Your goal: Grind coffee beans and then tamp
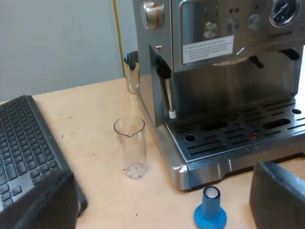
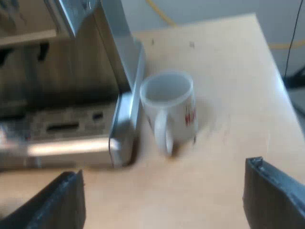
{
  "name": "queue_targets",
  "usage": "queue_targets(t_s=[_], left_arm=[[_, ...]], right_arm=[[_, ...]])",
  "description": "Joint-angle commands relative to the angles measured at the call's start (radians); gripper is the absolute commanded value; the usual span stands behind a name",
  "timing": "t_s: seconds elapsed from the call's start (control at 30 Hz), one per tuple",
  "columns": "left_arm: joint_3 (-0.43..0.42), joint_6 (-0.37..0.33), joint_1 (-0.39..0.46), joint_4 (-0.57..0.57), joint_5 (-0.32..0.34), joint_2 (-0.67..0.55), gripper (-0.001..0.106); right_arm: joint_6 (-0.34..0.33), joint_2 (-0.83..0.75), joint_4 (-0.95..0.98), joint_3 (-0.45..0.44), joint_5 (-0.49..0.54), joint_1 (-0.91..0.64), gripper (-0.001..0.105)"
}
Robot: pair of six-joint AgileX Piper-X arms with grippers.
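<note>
Our left gripper [image 1: 164, 193] is spread wide, black fingers [image 1: 279, 195] far apart, nothing held. Between them, closer to one finger, the small blue tamper [image 1: 210, 212] stands upright on the pale wooden table [image 1: 95, 109], just off the front corner of the stainless-steel espresso machine [image 1: 224, 90]. The clear measuring glass [image 1: 130, 148] stands upright on the table near the machine's side wall, below the thin steam wand [image 1: 167, 95]. A dark keyboard [image 1: 24, 143] lies by the other finger. A shiny metal jug [image 1: 131, 71] sits farther off, against the machine's side.

Our right gripper [image 2: 162, 188] is also wide open and empty. Beyond it a white ceramic mug with red lettering [image 2: 169, 105] stands upright, handle toward the camera, just beside the machine's base corner. We cannot tell whether they touch.
</note>
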Motion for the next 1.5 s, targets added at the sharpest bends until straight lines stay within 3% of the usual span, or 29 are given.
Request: queue_targets(t_s=[0.03, 0.2, 0.37, 0.6, 0.77, 0.8, 0.83, 1.23, 1.5], left_arm=[[0.000, -0.010, 0.001, -0.002, -0.012, -0.043, 0.083], [0.000, -0.010, 0.001, -0.002, -0.012, -0.043, 0.083], [0.017, -0.010, 0.001, -0.002, -0.036, -0.043, 0.083], [0.087, -0.010, 0.001, -0.060, -0.097, -0.043, 0.083], [0.145, -0.010, 0.001, -0.079, -0.099, -0.043, 0.083], [0.166, -0.010, 0.001, -0.079, -0.099, -0.043, 0.083], [0.179, -0.010, 0.001, -0.079, -0.099, -0.043, 0.083], [0.264, -0.010, 0.001, -0.069, -0.092, -0.043, 0.083], [0.266, -0.010, 0.001, -0.073, -0.092, -0.043, 0.083]], right_arm=[[-0.012, -0.048, 0.062, -0.002, -0.031, -0.003, 0.070], [-0.014, -0.048, 0.087, -0.002, -0.036, -0.003, 0.070], [-0.020, -0.048, -0.019, 0.041, -0.034, -0.003, 0.070], [-0.020, -0.046, -0.219, 0.169, -0.034, -0.003, 0.070], [-0.020, -0.046, -0.232, 0.190, -0.034, -0.003, 0.070], [-0.018, -0.046, -0.257, 0.264, -0.035, -0.003, 0.070], [-0.014, -0.046, -0.260, 0.276, -0.035, -0.003, 0.070], [-0.006, -0.046, -0.268, 0.339, -0.035, -0.003, 0.070], [-0.006, -0.046, -0.271, 0.341, -0.035, -0.003, 0.070]])
